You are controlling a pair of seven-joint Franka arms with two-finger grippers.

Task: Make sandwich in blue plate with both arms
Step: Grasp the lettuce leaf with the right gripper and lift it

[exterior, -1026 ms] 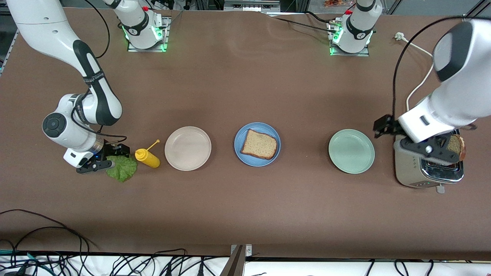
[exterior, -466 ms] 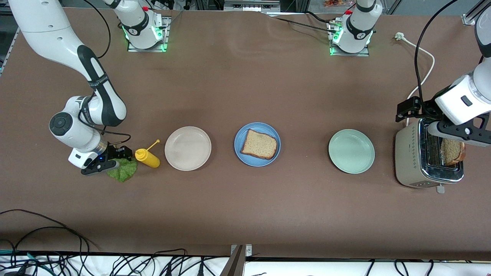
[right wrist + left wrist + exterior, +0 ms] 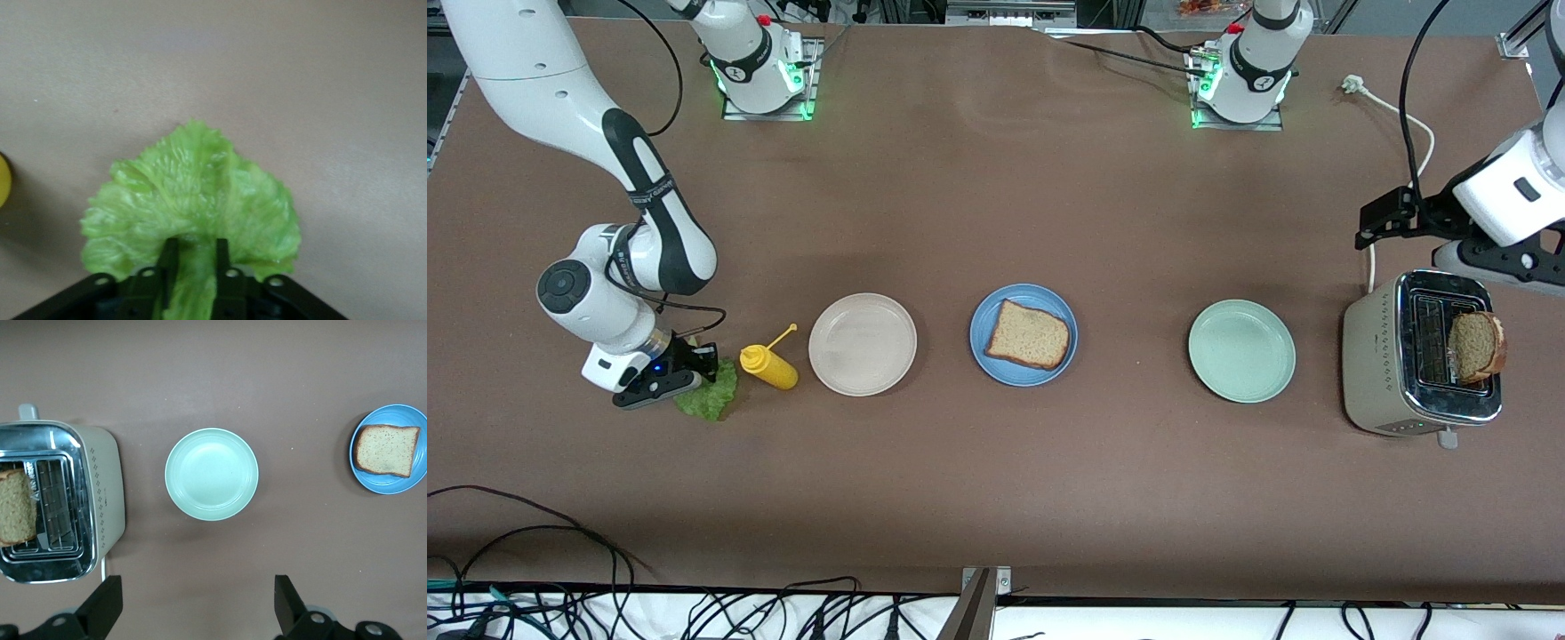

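One brown bread slice (image 3: 1028, 334) lies on the blue plate (image 3: 1042, 296) mid-table; both also show in the left wrist view, slice (image 3: 387, 449) on plate (image 3: 390, 487). A second slice (image 3: 1474, 347) stands in the toaster (image 3: 1383, 356) slot, also in the left wrist view (image 3: 17, 507). My left gripper (image 3: 1507, 265) is up over the table beside the toaster, open and empty (image 3: 197, 607). The green lettuce leaf (image 3: 711, 398) lies on the table at the right arm's end. My right gripper (image 3: 671, 378) is low on it, closing on the leaf's stem (image 3: 196, 257); the leaf (image 3: 193, 193) spreads out from the fingertips.
A yellow mustard bottle (image 3: 769, 366) lies beside the lettuce. A beige plate (image 3: 863, 344) sits between the bottle and the blue plate. A pale green plate (image 3: 1241, 350) sits between the blue plate and the toaster, also in the left wrist view (image 3: 211, 474). A white cord runs from the toaster.
My left gripper has risen off the toaster and pulled back toward the bases, leaving the slice in the slot. My right gripper has settled on the lettuce, which shifted slightly.
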